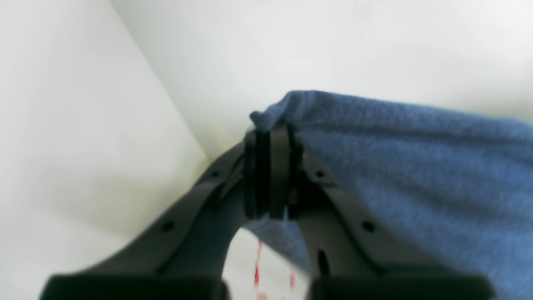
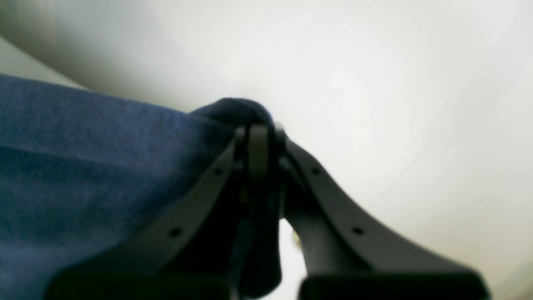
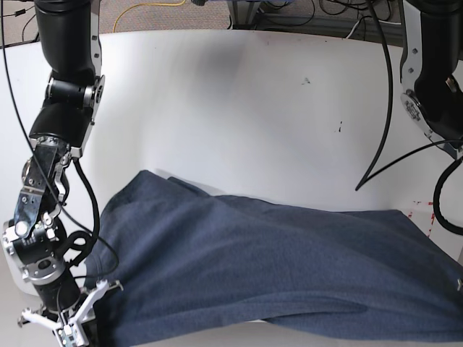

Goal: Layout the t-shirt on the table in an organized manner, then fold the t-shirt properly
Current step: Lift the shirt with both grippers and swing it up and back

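Dark navy-blue t-shirt stretched between both grippers across the lower half of the base view, held up above the glossy white table. Fabric running from the lower left of the frame to the right edge, with a shallow diagonal fold line through the middle and a raised corner toward the left of centre. No lettering visible on the upturned side.

Right gripper at the bottom left corner of the base view, hard against the left edge of the cloth. In the right wrist view, right gripper clamped on a bunched lump of the t-shirt, jaws pressed together with dark cloth poking out above the tips and hanging down between the fingers. Blue fabric filling the left half of that frame, white tabletop behind.

Left gripper out of frame in the base view, only the arm showing at the upper right. In the left wrist view, left gripper closed on a pinched fold of the t-shirt, cloth rising in a small peak over the tips and falling away to the right and lower right. White table at left, blurred red mark low in the frame between the fingers.
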Robot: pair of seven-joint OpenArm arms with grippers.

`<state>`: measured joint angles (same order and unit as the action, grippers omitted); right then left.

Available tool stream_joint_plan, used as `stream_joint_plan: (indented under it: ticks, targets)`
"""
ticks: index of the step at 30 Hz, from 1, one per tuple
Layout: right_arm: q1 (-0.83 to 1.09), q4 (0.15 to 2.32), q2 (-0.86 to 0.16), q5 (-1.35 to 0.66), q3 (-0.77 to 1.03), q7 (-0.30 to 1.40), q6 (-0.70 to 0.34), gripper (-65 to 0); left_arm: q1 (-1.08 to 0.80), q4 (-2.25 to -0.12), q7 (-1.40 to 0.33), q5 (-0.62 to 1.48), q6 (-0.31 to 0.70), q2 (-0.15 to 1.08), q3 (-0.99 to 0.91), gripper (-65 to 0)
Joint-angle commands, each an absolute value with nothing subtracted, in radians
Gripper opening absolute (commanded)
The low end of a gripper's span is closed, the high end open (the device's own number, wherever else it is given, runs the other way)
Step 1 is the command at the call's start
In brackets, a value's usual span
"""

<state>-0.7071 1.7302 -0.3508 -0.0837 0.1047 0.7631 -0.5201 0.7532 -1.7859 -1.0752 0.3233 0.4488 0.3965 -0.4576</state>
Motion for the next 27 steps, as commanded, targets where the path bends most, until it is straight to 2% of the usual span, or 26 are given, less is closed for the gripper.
stream_joint_plan:
  ticks: [1, 7, 14, 20, 27]
  targets:
    - [-0.802, 1.721, -0.372, -0.079, 0.088, 0.739, -0.507, -65.0, 0.851, -1.768, -1.061, 0.331, 0.446, 0.414, -0.455, -65.0]
    - [-0.961, 1.678, -0.433, -0.087, 0.030, 0.757, -0.524, -65.0, 1.055, -1.684, -1.122, 0.331, 0.446, 0.414, -0.455, -65.0]
    - [-1.081, 1.624, -0.446, -0.077, 0.019, 0.791, -0.578, -65.0, 1.156, -1.615, -1.127, 0.335, 0.447, 0.414, -0.424, -65.0]
    - [-1.078, 1.647, -0.469, -0.079, 0.024, 0.860, -0.621, -65.0, 1.119, -1.629, -1.129, 0.337, 0.449, 0.414, -0.372, -65.0]
    - [-0.878, 1.727, -0.475, -0.085, 0.125, 0.868, -0.624, -65.0, 0.969, -1.684, -1.158, 0.348, 0.450, 0.407, -0.372, -65.0]
